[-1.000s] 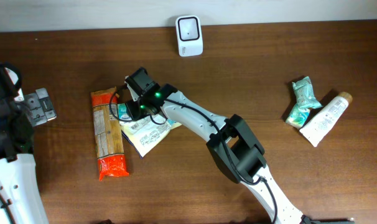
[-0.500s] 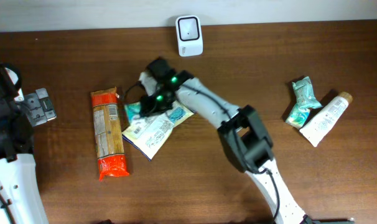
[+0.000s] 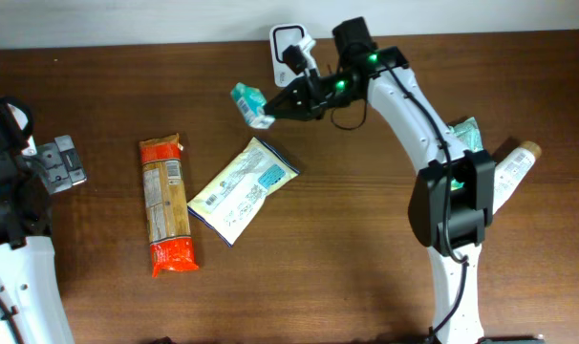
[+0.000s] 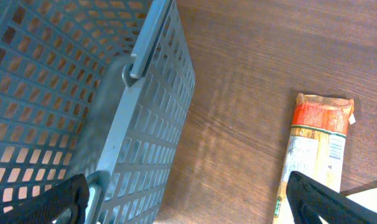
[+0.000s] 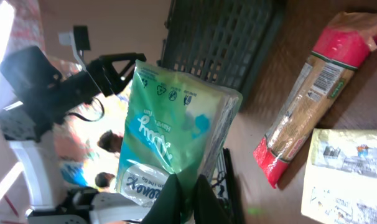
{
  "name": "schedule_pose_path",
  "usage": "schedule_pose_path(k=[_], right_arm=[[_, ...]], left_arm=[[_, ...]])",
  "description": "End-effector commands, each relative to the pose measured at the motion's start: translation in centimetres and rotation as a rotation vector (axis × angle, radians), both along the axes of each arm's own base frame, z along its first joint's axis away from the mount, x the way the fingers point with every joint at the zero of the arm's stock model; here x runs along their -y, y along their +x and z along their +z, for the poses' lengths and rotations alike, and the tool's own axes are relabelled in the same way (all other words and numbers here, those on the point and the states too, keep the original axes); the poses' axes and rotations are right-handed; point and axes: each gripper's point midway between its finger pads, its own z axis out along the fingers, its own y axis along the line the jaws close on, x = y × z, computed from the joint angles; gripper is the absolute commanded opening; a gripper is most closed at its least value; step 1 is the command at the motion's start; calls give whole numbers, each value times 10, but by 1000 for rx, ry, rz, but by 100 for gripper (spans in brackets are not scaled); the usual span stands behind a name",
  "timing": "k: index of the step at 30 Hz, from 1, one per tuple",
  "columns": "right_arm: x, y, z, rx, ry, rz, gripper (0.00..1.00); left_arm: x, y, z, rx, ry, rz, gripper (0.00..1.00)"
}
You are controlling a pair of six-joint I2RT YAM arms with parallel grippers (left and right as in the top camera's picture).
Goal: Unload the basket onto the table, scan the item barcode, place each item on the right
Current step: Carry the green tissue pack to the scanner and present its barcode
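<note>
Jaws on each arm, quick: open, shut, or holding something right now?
Left gripper: jaws open, holding nothing.
Right gripper: jaws shut on the green packet.

The right arm (image 3: 405,97) has white links, black joints (image 3: 449,208), green lights (image 3: 371,59) and a thin black cable (image 3: 351,118).

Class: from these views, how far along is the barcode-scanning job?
Done: the tissue pack is off the table, gripped by the right end effector. In hand: it hangs beside the scanner. Left: facing its barcode to the scanner; the barcode shows in the overhead view. The left end effector is open by the basket.
</note>
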Motion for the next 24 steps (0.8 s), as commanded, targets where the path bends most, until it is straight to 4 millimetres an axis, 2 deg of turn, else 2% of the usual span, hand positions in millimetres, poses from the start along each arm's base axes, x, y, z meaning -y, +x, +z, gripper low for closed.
schedule_pose_path(k=[1,3,7,9,10,13,15,17,18,19,22,24], right_arm=[[29,7,31,43,52,-45,4],[44,13,41,108,61,-78,4],[56,61,-42,268,-487,-306,4],[60,81,-61,336,-668,-403,4],[62,92,-63,375,-739,-458,4],[64,109,-37,512,-873,-557,4],[74,129,7,758,-1070,-694,4],[79,139,23,894,-1180,-752,4],[81,146,33,1027,-1286,-779,4],[75,156,39,1171,-1374,-778,4],[67,180,36,1342,-1471,-786,4],[61,195,27,1434,-1495,-749,4]], left_arm=[[-2,-1,4,2,15,-1,99],[-2,-1,4,2,15,-1,99],[-2,-1,4,2,15,-1,99],[-2,-1,4,2,15,-1,99],[-2,-1,4,2,15,-1,99],[-2,-1,4,2,15,-1,99],[-2,-1,4,2,15,-1,99],[-2,-1,4,2,15,-1,99],[-2,-1,4,2,15,-1,99],[-2,-1,4,2,15,-1,99],[-2,-1,4,2,15,-1,99],[-2,-1,4,2,15,-1,99]])
